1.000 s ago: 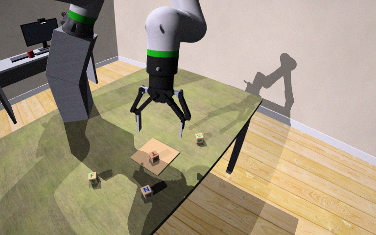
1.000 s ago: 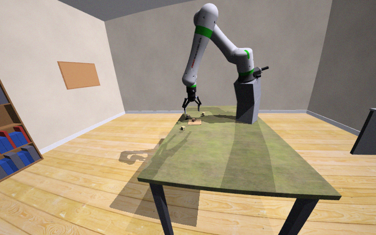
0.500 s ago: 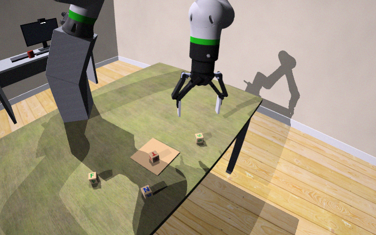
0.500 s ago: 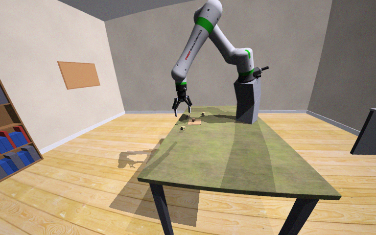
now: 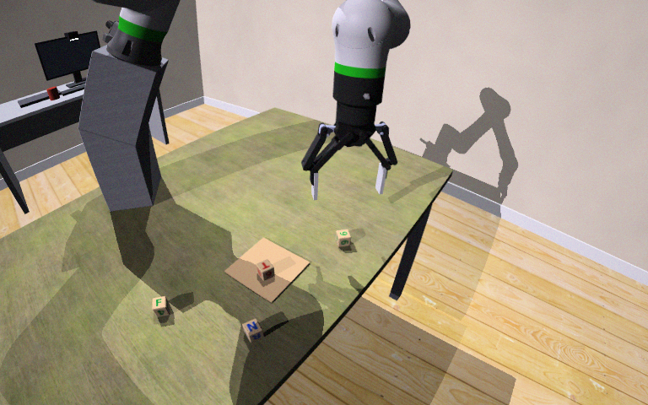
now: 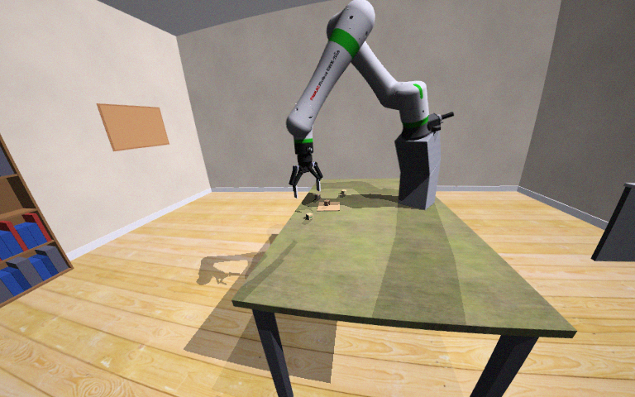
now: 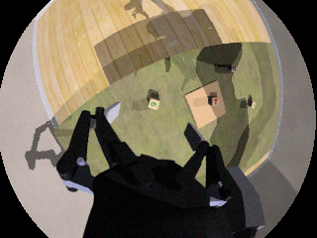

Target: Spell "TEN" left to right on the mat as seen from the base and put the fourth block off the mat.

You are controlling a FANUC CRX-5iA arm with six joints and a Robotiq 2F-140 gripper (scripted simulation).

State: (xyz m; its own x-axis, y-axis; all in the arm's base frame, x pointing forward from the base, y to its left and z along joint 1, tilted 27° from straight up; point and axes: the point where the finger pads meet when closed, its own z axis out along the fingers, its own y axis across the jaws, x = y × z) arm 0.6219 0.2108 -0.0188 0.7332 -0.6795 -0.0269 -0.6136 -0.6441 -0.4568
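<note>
A tan mat (image 5: pixel 272 263) lies on the green table near its edge. A block with a red T (image 5: pixel 265 270) sits on the mat. A block with a green F (image 5: pixel 159 305) lies off the mat on the side towards the robot base. A block with a blue N (image 5: pixel 251 328) lies off the mat near the table edge. A fourth block (image 5: pixel 342 237) with a green mark that I cannot read lies off the mat on the far side. My gripper (image 5: pixel 348 186) is open and empty, high above the table beyond the fourth block. In the wrist view (image 7: pixel 151 122) the fourth block (image 7: pixel 154 102) and the mat (image 7: pixel 206 105) lie below.
The grey robot pedestal (image 5: pixel 121 128) stands at the back left of the table. The table edge (image 5: pixel 382 267) runs close to the N block and the fourth block, with wooden floor below. In the exterior view the gripper (image 6: pixel 306 189) hangs over the far left part of the table.
</note>
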